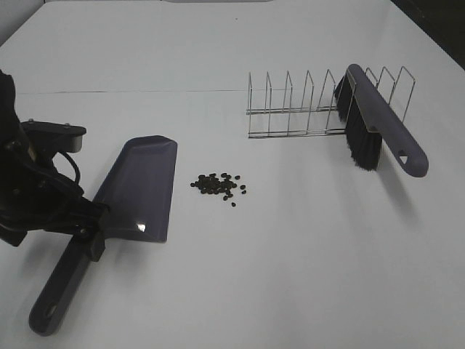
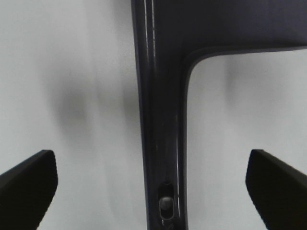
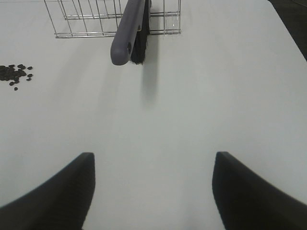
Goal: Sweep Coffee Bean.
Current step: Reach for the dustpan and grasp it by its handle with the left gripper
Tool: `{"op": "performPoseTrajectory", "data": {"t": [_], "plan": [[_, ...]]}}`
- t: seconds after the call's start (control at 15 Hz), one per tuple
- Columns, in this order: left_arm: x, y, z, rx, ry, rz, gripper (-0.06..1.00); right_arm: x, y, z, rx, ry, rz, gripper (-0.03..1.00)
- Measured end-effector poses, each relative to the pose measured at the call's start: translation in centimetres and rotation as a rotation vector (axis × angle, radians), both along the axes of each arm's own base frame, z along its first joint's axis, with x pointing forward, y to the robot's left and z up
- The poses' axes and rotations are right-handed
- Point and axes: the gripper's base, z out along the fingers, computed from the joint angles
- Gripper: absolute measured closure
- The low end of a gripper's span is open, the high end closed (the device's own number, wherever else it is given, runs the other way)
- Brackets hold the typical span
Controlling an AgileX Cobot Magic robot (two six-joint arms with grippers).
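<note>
A grey-purple dustpan (image 1: 142, 185) lies flat at the left, its handle (image 2: 160, 143) pointing toward the table's front edge. My left gripper (image 1: 91, 230) straddles that handle where it joins the pan. It is open, with both fingers (image 2: 29, 189) wide of the handle and not touching it. The coffee beans (image 1: 218, 185) form a small dark pile just right of the pan's mouth, also seen as beans (image 3: 17, 73) from the right wrist. A grey-purple brush (image 1: 374, 120) with black bristles leans in a wire rack (image 1: 290, 109). My right gripper (image 3: 153, 155) is open over bare table, short of the brush (image 3: 128, 33).
The wire rack (image 3: 96, 19) stands at the back right with its slots across the table. The white table (image 1: 305, 262) runs to a dark edge at the far right. The right arm does not show in the exterior view.
</note>
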Motion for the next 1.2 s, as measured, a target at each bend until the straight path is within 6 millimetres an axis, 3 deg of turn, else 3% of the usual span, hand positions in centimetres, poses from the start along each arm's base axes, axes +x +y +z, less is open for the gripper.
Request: {"op": "performPoseTrajectory", "data": {"t": [0.2, 0.6, 0.8, 1.07, 1.2], "plan": [[0.4, -0.3, -2.6, 0.007, 0.049, 0.007, -0.03, 0.0, 0.0, 0.0, 0.000, 0.000, 0.000, 0.37], [1.3, -1.1, -4.6, -0.017, 0.084, 0.006, 0.02, 0.0, 0.0, 0.0, 0.000, 0.000, 0.000, 0.37], [1.7, -1.3, -4.6, -0.030, 0.055, 0.057, 0.22, 0.0, 0.0, 0.0, 0.001, 0.000, 0.001, 0.37], [1.9, -1.4, -4.6, -0.039, 0.037, 0.067, 0.61, 0.0, 0.0, 0.0, 0.001, 0.000, 0.001, 0.37], [1.9, -1.4, -4.6, -0.045, 0.031, 0.062, 0.64, 0.0, 0.0, 0.0, 0.001, 0.000, 0.001, 0.37]]}}
